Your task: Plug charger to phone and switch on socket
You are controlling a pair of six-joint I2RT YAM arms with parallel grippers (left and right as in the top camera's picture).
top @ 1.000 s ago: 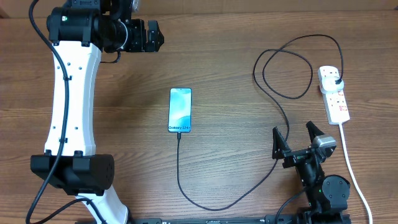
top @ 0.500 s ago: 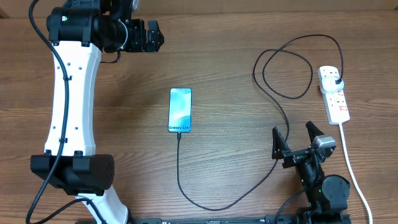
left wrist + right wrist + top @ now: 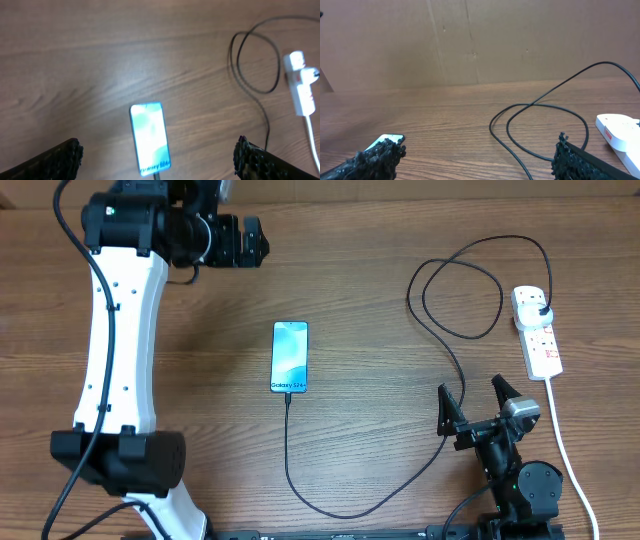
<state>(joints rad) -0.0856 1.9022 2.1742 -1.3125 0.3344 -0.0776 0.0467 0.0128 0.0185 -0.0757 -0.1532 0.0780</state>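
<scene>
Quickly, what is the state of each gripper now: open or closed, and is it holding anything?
Left gripper: open, holding nothing.
Right gripper: open, holding nothing.

Black charger [image 3: 287,430], light-blue phone [image 3: 290,356], white socket [image 3: 541,346], brown wood-grain table [image 3: 370,270].

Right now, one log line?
charger: tip at Galaxy S24 phone, plug in power strip | left gripper: open | right gripper: open

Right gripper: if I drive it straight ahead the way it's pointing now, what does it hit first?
Either the loop of the charger cable or the beige wall behind the table, both dead ahead of the open right gripper. The gripper's height is unclear, so it might pass over the loop.
</scene>
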